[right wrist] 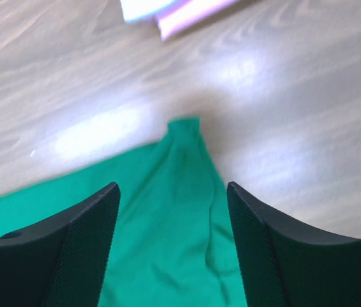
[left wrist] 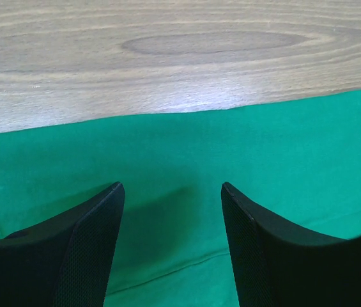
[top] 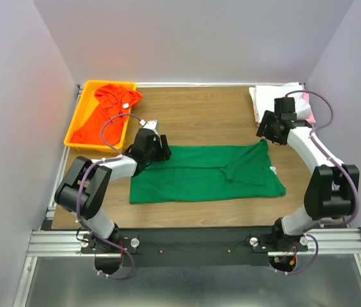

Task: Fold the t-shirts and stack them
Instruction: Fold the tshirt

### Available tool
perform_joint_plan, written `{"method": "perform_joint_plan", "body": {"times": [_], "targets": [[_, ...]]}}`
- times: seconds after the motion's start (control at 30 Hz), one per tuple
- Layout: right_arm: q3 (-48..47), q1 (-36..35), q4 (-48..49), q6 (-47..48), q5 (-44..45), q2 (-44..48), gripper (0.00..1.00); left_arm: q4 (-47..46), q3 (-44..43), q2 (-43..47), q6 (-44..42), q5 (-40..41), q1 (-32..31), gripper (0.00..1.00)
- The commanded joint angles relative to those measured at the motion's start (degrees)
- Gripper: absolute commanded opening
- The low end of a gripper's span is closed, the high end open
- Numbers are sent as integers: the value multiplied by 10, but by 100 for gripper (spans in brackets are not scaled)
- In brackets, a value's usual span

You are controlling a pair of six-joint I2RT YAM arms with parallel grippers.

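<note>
Left gripper (left wrist: pixel 170 188) and right gripper (right wrist: pixel 172 188) are seen spread, with nothing pinched, over the dark green t-shirt (top: pixel 206 174), which is laid flat on the table (top: pixel 193 105). An orange-red t-shirt (top: pixel 103 115) is bunched in the yellow tray (top: pixel 78 105). A white t-shirt (top: pixel 262 99) and a pink t-shirt (right wrist: pixel 193 11) are piled at the far right.

Solid green across the spread t-shirt (top: pixel 206 174) — plain, no print anywhere. Over in the bright yellow tray (top: pixel 76 131) the orange-red shirt (top: pixel 103 115) glows, with a white tag (top: pixel 126 106) at its neck. Warm brown wood grain streaks the table (top: pixel 199 109). Far right there's a white shirt (top: pixel 257 102), and what looks like a pale pink shirt (top: pixel 308 114) — it's blurred. The left gripper (left wrist: pixel 170 187) is matte black.
</note>
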State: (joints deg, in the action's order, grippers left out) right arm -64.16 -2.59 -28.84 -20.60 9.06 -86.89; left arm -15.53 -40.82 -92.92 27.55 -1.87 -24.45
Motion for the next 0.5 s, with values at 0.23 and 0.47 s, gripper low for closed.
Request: {"method": "perform_joint_plan", "body": {"times": [0.23,0.47], "targets": [[-79,17,21,47,6,-153,64,-27,13,-7,0,-1,0,70],[-83,21,20,48,12,-180,45,-16,6,-19,-7,7,2,70]]}}
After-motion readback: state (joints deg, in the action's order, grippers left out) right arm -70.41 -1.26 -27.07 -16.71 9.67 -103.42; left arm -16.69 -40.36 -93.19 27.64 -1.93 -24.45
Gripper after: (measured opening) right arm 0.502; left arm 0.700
